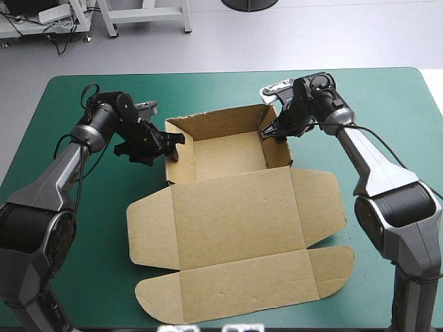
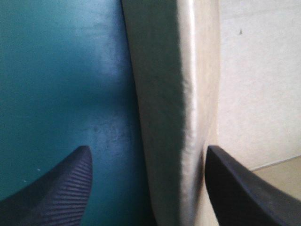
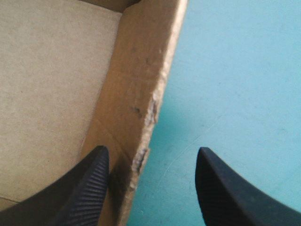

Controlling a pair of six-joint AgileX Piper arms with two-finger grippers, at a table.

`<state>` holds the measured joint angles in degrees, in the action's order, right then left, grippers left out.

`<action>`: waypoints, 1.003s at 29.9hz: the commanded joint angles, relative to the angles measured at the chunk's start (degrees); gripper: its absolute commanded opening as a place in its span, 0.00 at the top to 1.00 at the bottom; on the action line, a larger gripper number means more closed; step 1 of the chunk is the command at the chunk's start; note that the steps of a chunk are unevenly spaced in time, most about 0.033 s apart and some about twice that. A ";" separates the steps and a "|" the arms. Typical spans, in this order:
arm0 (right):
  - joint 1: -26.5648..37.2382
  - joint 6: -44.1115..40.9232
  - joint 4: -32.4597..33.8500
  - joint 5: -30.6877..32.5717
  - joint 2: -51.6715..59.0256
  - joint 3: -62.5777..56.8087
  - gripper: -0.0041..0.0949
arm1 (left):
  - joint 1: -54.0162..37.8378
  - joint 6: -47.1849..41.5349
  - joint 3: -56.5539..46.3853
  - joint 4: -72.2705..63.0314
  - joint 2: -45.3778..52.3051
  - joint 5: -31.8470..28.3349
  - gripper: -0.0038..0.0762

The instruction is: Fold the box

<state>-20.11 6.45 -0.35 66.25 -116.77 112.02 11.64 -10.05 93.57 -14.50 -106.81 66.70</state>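
Note:
The brown box lies mid-table: an open tray with raised walls at the back, its lid and flaps flat toward the front. My left gripper is open at the tray's left wall. In the left wrist view that wall stands between the fingers of the left gripper, one finger outside over the cover, one inside the tray. My right gripper is open astride the right wall, as the right wrist view of the right gripper shows, with one finger inside and one outside.
The teal-green cover shows bare strips left and right of the box. The lid's rounded front flap reaches close to the table's front edge. Both arms come in from the sides along the tray's back half.

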 commanded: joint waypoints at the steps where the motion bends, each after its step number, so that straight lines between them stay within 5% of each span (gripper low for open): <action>1: 0.47 0.64 0.98 -1.17 3.31 2.96 0.44 | 0.35 -1.00 4.60 -4.90 2.87 -0.17 0.34; 9: 0.47 0.54 0.03 1.56 3.31 7.84 0.44 | 0.35 0.49 16.59 -9.94 2.87 7.89 0.34; 14: 0.47 0.54 -2.02 3.41 4.33 10.28 0.44 | 0.35 1.08 18.00 -19.88 5.93 7.74 0.34; 19: 0.47 -0.14 -2.02 5.79 5.12 10.17 0.44 | 0.35 4.50 17.61 -20.43 11.79 7.74 0.44; 24: 0.47 -0.28 -5.52 5.79 5.01 10.17 0.44 | 0.35 7.08 11.31 -11.94 20.51 7.74 0.62; 30: 0.47 -0.40 -5.56 5.79 5.01 10.17 0.44 | 0.35 10.83 -3.23 -10.00 32.16 7.74 0.68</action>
<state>-19.95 6.17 -5.59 71.41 -115.60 120.47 11.66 -1.93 94.48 -23.37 -80.68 71.70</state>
